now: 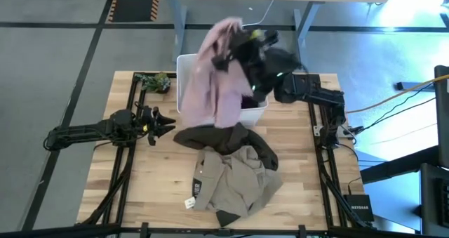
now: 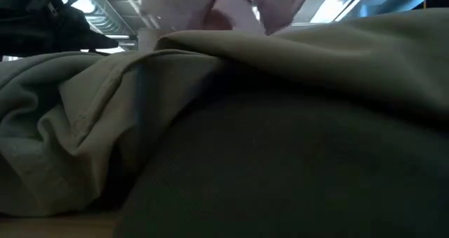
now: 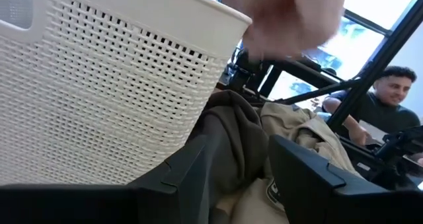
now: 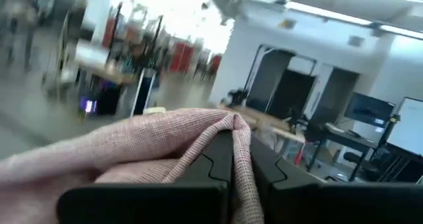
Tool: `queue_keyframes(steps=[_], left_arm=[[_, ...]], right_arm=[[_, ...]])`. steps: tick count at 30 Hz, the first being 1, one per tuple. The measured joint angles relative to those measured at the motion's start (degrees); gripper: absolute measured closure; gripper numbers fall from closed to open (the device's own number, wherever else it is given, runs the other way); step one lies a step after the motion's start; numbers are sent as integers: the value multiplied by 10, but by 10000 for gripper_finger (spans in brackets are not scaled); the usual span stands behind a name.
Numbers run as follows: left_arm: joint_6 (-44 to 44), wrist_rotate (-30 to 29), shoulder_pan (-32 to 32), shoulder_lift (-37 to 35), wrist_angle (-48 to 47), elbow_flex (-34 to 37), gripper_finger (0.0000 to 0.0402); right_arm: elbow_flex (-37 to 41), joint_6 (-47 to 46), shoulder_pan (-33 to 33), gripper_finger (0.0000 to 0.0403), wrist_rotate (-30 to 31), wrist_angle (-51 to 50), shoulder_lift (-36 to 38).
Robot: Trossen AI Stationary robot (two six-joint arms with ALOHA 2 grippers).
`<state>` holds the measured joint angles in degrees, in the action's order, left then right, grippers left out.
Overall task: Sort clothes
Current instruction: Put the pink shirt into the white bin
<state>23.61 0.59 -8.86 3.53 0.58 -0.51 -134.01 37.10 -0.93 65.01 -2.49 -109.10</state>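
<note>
Wooden desk (image 1: pixel 147 189): at left centre the left gripper (image 1: pixel 163 122) rests with jaws open, empty. Centre, khaki jacket (image 1: pixel 235 178) and olive garment (image 1: pixel 228 136) lie below the white bin (image 1: pixel 184 83). Upper centre, right gripper (image 4: pixel 232 159), jaws closed, lifts the pink shirt (image 1: pixel 223 66) above the bin.
</note>
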Motion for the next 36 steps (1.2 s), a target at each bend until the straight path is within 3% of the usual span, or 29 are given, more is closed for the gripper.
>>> queue_keyframes(steps=[3,6,11,15,18,23,29,36], left_arm=[[-2,-1,0,0,0,0,245],[-10,-1,0,0,0,0,245],[-10,-2,0,0,0,0,245],[-10,-2,0,0,0,0,245],[-10,-2,0,0,0,0,245],[-9,-2,0,0,-1,0,245],[-19,-2,0,0,0,0,245],[-27,-2,0,0,0,0,245]], right_arm=[[0,23,13,382,-36,85,0],[1,-17,27,382,-69,93,0],[30,-130,44,382,-82,-8,0],[68,-237,53,381,-144,-67,-1],[94,-298,55,372,-153,-108,-1],[101,-407,58,299,-155,-248,-2],[101,-420,52,197,-134,-400,14],[99,-421,-8,160,-166,-482,72]])
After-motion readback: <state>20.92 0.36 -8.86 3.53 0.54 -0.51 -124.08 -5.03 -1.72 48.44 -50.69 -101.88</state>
